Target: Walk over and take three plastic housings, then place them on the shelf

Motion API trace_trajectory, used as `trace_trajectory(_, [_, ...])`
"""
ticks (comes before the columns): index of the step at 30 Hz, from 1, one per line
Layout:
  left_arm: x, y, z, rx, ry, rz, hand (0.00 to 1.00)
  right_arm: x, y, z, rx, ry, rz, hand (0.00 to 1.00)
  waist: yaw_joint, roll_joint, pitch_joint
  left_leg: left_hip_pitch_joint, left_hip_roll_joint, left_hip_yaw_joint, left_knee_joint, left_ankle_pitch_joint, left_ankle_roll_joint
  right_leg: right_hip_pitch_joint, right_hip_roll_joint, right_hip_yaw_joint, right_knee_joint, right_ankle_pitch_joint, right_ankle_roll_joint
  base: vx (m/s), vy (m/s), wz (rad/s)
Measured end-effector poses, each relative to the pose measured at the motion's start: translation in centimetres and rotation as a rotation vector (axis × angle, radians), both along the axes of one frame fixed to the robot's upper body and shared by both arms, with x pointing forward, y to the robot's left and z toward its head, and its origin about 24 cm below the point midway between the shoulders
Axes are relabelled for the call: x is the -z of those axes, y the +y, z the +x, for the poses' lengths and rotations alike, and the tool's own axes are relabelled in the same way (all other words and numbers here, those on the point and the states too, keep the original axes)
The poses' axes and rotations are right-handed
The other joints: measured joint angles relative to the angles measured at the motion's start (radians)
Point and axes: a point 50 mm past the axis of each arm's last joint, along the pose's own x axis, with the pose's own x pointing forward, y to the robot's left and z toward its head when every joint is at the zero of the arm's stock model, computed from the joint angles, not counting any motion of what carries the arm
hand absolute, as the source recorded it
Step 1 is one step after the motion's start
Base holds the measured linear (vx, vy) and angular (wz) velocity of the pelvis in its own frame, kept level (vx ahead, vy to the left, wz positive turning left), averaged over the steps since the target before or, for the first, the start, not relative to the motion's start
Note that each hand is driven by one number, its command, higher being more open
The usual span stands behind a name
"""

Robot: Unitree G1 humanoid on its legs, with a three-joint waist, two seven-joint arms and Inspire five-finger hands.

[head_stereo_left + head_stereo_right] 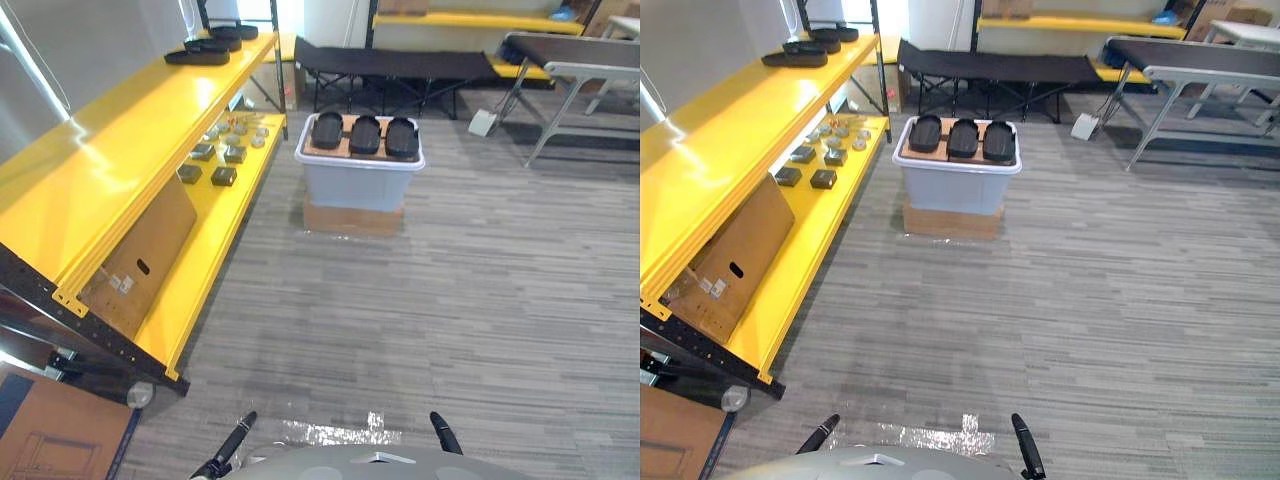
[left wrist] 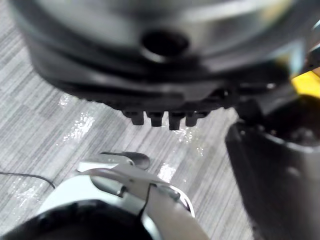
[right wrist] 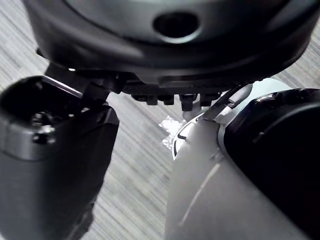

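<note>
Hands: left hand (image 2: 150, 92), right hand (image 3: 170, 60); both open and empty.
Black plastic housings (image 1: 365, 134): 3, laid atop grey plastic tote (image 1: 360, 188).
Yellow metal shelf (image 1: 130, 125): beside tote.

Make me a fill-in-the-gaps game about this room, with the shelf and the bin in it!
1. On top of the grey bin lie ___ black plastic housings.
2. The long shelf on the robot's left is painted ___.
3. The folding cot behind the bin is coloured ___.
4. The bin stands on a box made of ___.

Missing words: three; yellow; black; cardboard.
</note>
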Motion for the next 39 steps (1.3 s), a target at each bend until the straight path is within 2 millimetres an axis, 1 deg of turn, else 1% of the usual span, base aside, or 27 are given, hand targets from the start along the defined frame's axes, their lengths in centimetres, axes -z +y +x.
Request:
trace_trajectory(1, [0.0,0.0,0.0,0.000,-0.009,0.003,1.00,0.0,-0.1,0.1,0.003,-0.023,-0.020,1.00,-0.001,-0.001,0.003,0.021,-0.009,-0.002,-0.043,0.023,-0.002,0.005,0.001,-0.005,-0.008,0.001,0.001,0.04,0.009,0.04])
trace_trajectory(2, [0.0,0.0,0.1,0.000,-0.014,0.004,1.00,-0.1,-0.2,0.3,0.000,-0.035,-0.029,1.00,-0.001,-0.001,0.003,0.032,-0.012,-0.001,-0.059,0.031,-0.004,0.007,0.002,-0.004,-0.011,0.001,0.002,0.05,0.013,0.00])
trace_trajectory(3, [-0.1,0.0,0.6,0.012,-0.039,0.008,1.00,-0.2,-0.3,0.9,-0.008,-0.070,-0.048,1.00,-0.001,-0.001,0.002,0.043,-0.015,0.001,-0.086,0.042,-0.005,0.007,0.004,-0.003,-0.012,0.002,0.003,0.03,0.012,-0.05])
trace_trajectory(4, [-0.3,0.0,1.5,0.048,-0.079,0.012,1.00,-0.4,-0.3,2.1,-0.045,-0.115,-0.067,1.00,-0.004,-0.003,0.003,0.049,-0.018,0.001,-0.103,0.050,-0.007,0.006,0.006,-0.002,-0.013,0.003,0.004,0.00,0.000,0.00])
trace_trajectory(5, [-0.4,0.0,1.9,0.068,-0.106,0.009,1.00,-0.5,-0.3,2.5,-0.065,-0.130,-0.078,1.00,-0.006,-0.005,0.004,0.049,-0.019,0.001,-0.105,0.052,-0.007,0.005,0.006,-0.002,-0.013,0.003,0.004,0.00,0.000,0.00])
trace_trajectory(7, [-1.1,-0.3,4.1,0.130,-0.207,0.008,1.00,-1.2,-0.3,5.1,-0.139,-0.231,-0.101,1.00,-0.015,-0.011,0.007,0.048,-0.023,0.003,-0.119,0.058,-0.006,0.002,0.007,0.000,-0.030,0.015,0.006,-0.02,0.020,-0.06])
trace_trajectory(8, [-1.3,-0.5,4.8,0.142,-0.233,0.009,1.00,-1.4,-0.2,5.8,-0.174,-0.261,-0.112,1.00,-0.016,-0.011,0.007,0.048,-0.025,0.003,-0.124,0.062,-0.005,0.000,0.007,0.001,-0.033,0.019,0.007,-0.03,0.035,-0.07])
trace_trajectory(9, [-1.8,-0.7,6.2,0.159,-0.290,0.010,1.00,-1.9,-0.1,7.5,-0.228,-0.320,-0.132,1.00,-0.018,-0.012,0.011,0.046,-0.028,0.005,-0.128,0.065,-0.003,-0.005,0.007,0.007,-0.037,0.025,0.008,-0.04,0.036,-0.07])
trace_trajectory(10, [-2.0,-1.0,7.1,0.162,-0.318,0.002,1.00,-2.2,0.0,8.2,-0.251,-0.347,-0.140,1.00,-0.018,-0.012,0.017,0.046,-0.030,0.009,-0.128,0.065,-0.003,-0.005,0.006,0.011,-0.039,0.028,0.008,-0.04,0.045,-0.11])
trace_trajectory(11, [-2.5,-1.7,8.5,0.181,-0.368,-0.018,1.00,-2.6,0.2,9.6,-0.277,-0.395,-0.145,1.00,-0.017,-0.012,0.024,0.047,-0.032,0.014,-0.128,0.065,-0.003,-0.005,0.005,0.016,-0.044,0.034,0.009,-0.05,0.044,-0.12])
trace_trajectory(12, [-2.8,-2.4,9.4,0.206,-0.397,-0.030,1.00,-2.9,0.5,10.5,-0.294,-0.428,-0.148,1.00,-0.017,-0.014,0.028,0.047,-0.034,0.016,-0.128,0.066,-0.002,-0.006,0.004,0.019,-0.045,0.036,0.011,-0.04,0.041,-0.08])
trace_trajectory(15, [-3.4,-3.3,11.0,0.262,-0.445,-0.055,1.00,-3.4,1.3,12.1,-0.357,-0.485,-0.160,1.00,-0.019,-0.016,0.030,0.047,-0.035,0.018,-0.128,0.066,-0.002,-0.013,0.003,0.021,-0.045,0.036,0.011,-0.01,0.010,-0.01])
trace_trajectory(18, [-3.5,-3.6,11.2,0.272,-0.452,-0.060,1.00,-3.5,1.5,12.3,-0.367,-0.491,-0.157,1.00,-0.021,-0.012,0.034,0.047,-0.034,0.019,-0.128,0.066,-0.002,-0.014,0.004,0.021,-0.045,0.036,0.011,0.00,0.000,0.00])
trace_trajectory(22, [-3.1,-3.7,10.4,0.269,-0.423,-0.052,1.00,-3.3,1.7,12.0,-0.360,-0.481,-0.134,1.00,-0.030,-0.005,0.044,0.047,-0.032,0.020,-0.127,0.066,-0.002,-0.010,0.006,0.021,-0.045,0.036,0.011,0.00,0.000,0.00])
trace_trajectory(26, [-2.8,-3.7,9.4,0.209,-0.407,-0.061,1.00,-3.2,2.1,11.6,-0.322,-0.480,-0.106,1.00,-0.041,-0.005,0.046,0.048,-0.033,0.020,-0.127,0.067,-0.001,-0.009,0.005,0.022,-0.042,0.036,0.011,-0.01,0.004,0.00])
trace_trajectory(28, [-2.7,-3.6,8.9,0.202,-0.399,-0.058,1.00,-3.1,2.0,11.4,-0.316,-0.475,-0.120,1.00,-0.041,-0.005,0.047,0.049,-0.033,0.023,-0.127,0.068,0.001,-0.014,0.006,0.028,-0.033,0.036,0.011,-0.04,0.014,-0.04])
trace_trajectory(32, [-3.0,-3.6,8.6,0.211,-0.430,-0.042,1.00,-3.5,1.7,11.7,-0.292,-0.491,-0.181,1.00,-0.038,-0.006,0.051,0.048,-0.036,0.038,-0.127,0.067,0.002,-0.033,0.001,0.050,-0.025,0.036,0.011,-0.06,0.029,-0.13])
trace_trajectory(34, [-3.3,-3.6,8.7,0.209,-0.455,-0.037,1.00,-4.2,1.5,12.5,-0.283,-0.531,-0.218,1.00,-0.040,-0.009,0.058,0.028,-0.039,0.044,-0.116,0.059,0.012,-0.089,-0.022,0.060,0.059,0.002,0.011,-0.04,0.054,-0.16])
trace_trajectory(35, [-3.7,-3.5,9.4,0.214,-0.484,-0.033,1.00,-4.8,1.4,13.4,-0.276,-0.574,-0.242,1.00,-0.043,-0.021,0.067,-0.003,-0.048,0.049,-0.085,0.031,0.016,-0.175,-0.061,0.079,0.198,-0.051,0.019,-0.05,0.057,-0.19])
trace_trajectory(36, [-4.2,-3.5,10.4,0.219,-0.523,-0.025,1.00,-5.5,1.2,14.4,-0.273,-0.615,-0.265,1.00,-0.043,-0.027,0.094,-0.033,-0.052,0.053,-0.045,0.012,0.032,-0.262,-0.099,0.096,0.357,-0.068,0.019,-0.05,0.055,-0.16])
trace_trajectory(37, [-4.5,-3.5,10.9,0.223,-0.538,-0.020,1.00,-5.8,1.1,14.8,-0.269,-0.629,-0.274,1.00,-0.045,-0.028,0.108,-0.043,-0.051,0.054,-0.025,0.005,0.035,-0.304,-0.114,0.100,0.432,-0.065,0.022,-0.07,0.042,-0.09])
trace_trajectory(38, [-5.0,-3.4,11.8,0.232,-0.571,-0.011,1.00,-6.0,1.2,15.1,-0.256,-0.645,-0.282,1.00,-0.046,-0.037,0.145,-0.041,-0.047,0.057,0.009,-0.006,0.044,-0.354,-0.139,0.109,0.533,-0.061,0.026,-0.05,0.033,-0.01])
trace_trajectory(39, [-5.2,-3.6,12.1,0.239,-0.583,-0.007,1.00,-5.7,1.4,14.6,-0.232,-0.636,-0.267,1.00,-0.045,-0.043,0.158,-0.038,-0.039,0.056,0.035,-0.024,0.051,-0.349,-0.141,0.105,0.511,-0.077,0.011,0.00,0.000,0.00])
